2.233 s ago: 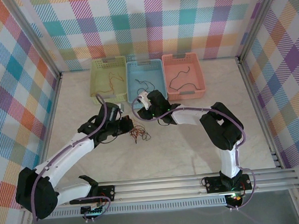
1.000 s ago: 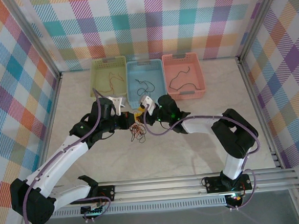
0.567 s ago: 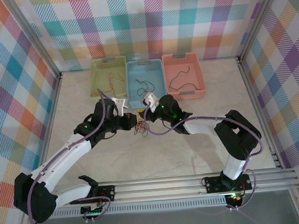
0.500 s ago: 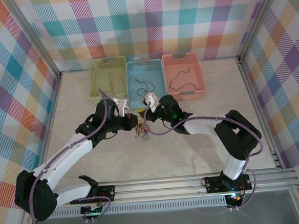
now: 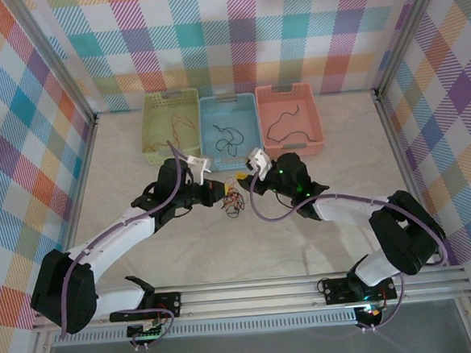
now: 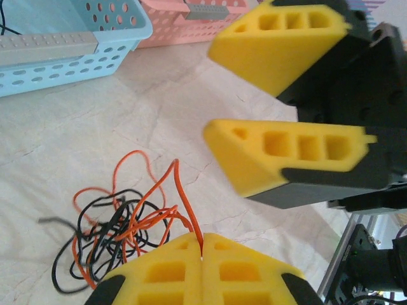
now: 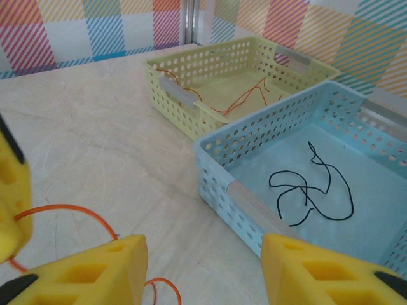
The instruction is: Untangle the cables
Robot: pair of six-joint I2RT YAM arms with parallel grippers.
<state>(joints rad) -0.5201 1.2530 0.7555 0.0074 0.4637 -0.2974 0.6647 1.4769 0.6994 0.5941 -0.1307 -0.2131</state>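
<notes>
- The work looked part done. Out in the middle of the table, just past the arms' reach-point, a tangle of red-orange and black wires lay in a loose knot on the marble-patterned top. I'd judge several strands were left to pull free.
- One red-orange strand rose out of that heap and ran straight up into the left gripper. Its yellow pads were pressed together and pinched the strand between them.
- Farther back, three baskets stood in a row against the wall, each holding wire already sorted. The green basket held red-orange wire, the blue basket a black wire, and the pink basket a dark one, its exact colour too small for me to tell.
- As for pose, both arms stretched forward from their bases at the near rail and bent inward, so the two wrists met nose to nose over the tangle.
- The left arm came in low from the left, fingers aimed right.
- The right gripper faced it just beside, with its jaws standing apart and nothing between them. From its own camera the fingers framed bare tabletop and a loop of orange wire, with the baskets beyond.
</notes>
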